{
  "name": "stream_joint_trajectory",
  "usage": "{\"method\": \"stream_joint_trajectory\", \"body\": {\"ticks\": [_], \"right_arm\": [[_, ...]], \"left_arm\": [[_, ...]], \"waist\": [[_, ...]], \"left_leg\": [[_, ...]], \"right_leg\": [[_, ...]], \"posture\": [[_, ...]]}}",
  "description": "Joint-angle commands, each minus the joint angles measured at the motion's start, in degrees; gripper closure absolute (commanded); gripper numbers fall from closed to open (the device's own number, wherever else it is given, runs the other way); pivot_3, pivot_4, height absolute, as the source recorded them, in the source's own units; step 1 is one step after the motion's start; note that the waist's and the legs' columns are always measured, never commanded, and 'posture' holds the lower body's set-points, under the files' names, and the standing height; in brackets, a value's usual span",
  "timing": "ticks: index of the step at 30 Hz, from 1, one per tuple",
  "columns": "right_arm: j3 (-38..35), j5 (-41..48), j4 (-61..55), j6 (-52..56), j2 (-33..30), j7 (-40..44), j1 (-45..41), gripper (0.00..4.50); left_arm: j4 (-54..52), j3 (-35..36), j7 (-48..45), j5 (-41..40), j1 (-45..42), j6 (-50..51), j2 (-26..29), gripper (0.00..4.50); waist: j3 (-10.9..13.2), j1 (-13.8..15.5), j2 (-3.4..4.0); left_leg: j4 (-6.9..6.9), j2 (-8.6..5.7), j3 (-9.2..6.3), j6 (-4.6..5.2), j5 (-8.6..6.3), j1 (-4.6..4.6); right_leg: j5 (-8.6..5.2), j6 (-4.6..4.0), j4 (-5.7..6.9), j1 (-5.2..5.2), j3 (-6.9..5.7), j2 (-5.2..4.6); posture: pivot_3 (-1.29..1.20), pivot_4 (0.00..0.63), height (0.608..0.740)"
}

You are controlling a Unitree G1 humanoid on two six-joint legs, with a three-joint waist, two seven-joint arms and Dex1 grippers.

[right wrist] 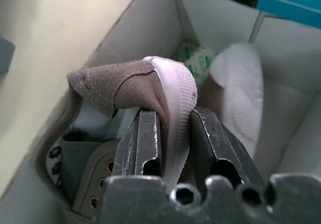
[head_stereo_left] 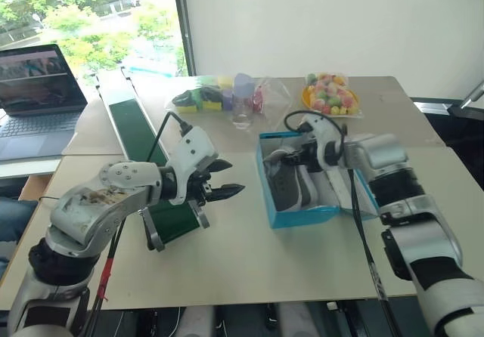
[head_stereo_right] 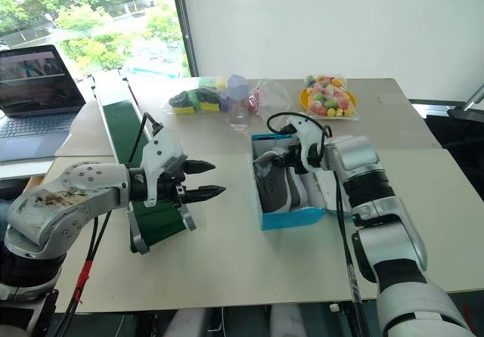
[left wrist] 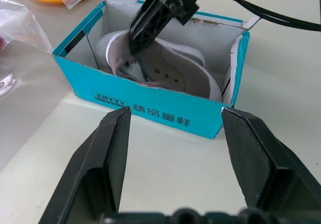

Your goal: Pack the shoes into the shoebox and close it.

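The turquoise shoebox (head_stereo_left: pixel 306 217) stands open at the table's middle right, its lid folded out to the right under my right arm. A grey-and-white shoe (head_stereo_left: pixel 286 182) lies inside it. My right gripper (right wrist: pixel 173 118) reaches down into the box and is shut on that shoe's heel (right wrist: pixel 150 83), grey cloth and white rim pinched between the fingers. A blurred white shape (right wrist: pixel 241 93) lies beside it in the box. My left gripper (head_stereo_left: pixel 231 180) hovers open to the left of the box, pointing at its lettered side (left wrist: pixel 165 116), with nothing between its fingers.
A long dark green tray (head_stereo_left: pixel 136 125) runs along the left under my left arm. A laptop (head_stereo_left: pixel 34 88) sits far left. At the back are a clear bag of coloured items (head_stereo_left: pixel 219 95), a plastic cup (head_stereo_left: pixel 242 114) and a plate of coloured balls (head_stereo_left: pixel 330 95).
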Motion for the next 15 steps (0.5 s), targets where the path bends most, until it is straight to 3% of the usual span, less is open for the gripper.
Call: {"method": "stream_joint_trajectory", "body": {"ticks": [1, 3, 5, 10, 14, 15], "right_arm": [[2.0, -6.7, 10.6, -11.5, 2.7, -1.9, -2.0, 4.05], [2.5, -8.8, 14.1, -15.0, 3.7, -1.8, -2.7, 4.05], [2.8, -10.7, 16.5, -17.8, 4.3, -1.7, -3.3, 3.09], [1.3, -12.2, 14.6, -18.7, 5.4, -0.6, -3.9, 1.54], [-1.1, -9.5, 2.7, -9.9, 3.3, 2.9, -3.7, 0.30], [-1.9, -8.0, -3.1, -5.6, 1.9, 4.5, -3.3, 0.30]], "left_arm": [[-2.3, 1.3, 1.0, 0.4, -0.8, -0.7, -0.2, 1.45], [-2.6, 1.5, 1.1, 0.4, -0.7, -0.5, -0.1, 1.45], [-2.9, 1.5, 1.3, 0.4, -0.6, -0.5, 0.0, 1.45], [-2.9, 0.3, 1.1, 0.8, -1.3, -0.7, 0.1, 1.45], [-2.0, -0.7, -0.3, 1.7, -2.1, -1.6, 0.9, 1.45], [-1.5, -1.0, -0.8, 2.0, -2.3, -2.0, 1.0, 1.45]], "waist": [[0.0, -0.2, -0.03], [0.0, -0.2, -0.04], [-0.1, -0.2, -0.11], [-0.1, -0.2, -0.13], [-0.1, 0.0, -0.12], [-0.1, 0.0, -0.08]], "left_leg": [[0.00, 0.01, 0.00, 0.00, 0.00, 0.04], [0.00, 0.03, 0.00, 0.00, 0.00, 0.16], [0.00, 0.03, 0.01, -0.01, 0.00, 0.31], [0.00, 0.01, 0.00, -0.18, 0.00, 0.41], [0.00, 0.01, -0.01, -0.17, 0.04, 0.37], [0.00, 0.02, -0.01, -0.15, 0.06, 0.35]], "right_leg": [[0.00, 0.00, 0.00, 0.02, 0.01, 0.02], [0.00, 0.00, 0.08, 0.09, 0.01, 0.02], [-0.02, -0.03, 0.15, 0.18, 0.04, 0.02], [-0.21, -0.34, 0.39, 0.18, 0.09, 0.00], [-0.20, -0.34, 0.48, 0.10, 0.10, 0.01], [-0.20, -0.33, 0.48, 0.08, 0.10, 0.02]], "posture": [[0.00, 0.150, 0.740], [0.00, 0.150, 0.740], [0.00, 0.150, 0.740], [0.00, 0.150, 0.740], [0.00, 0.150, 0.740], [0.00, 0.150, 0.740]]}}
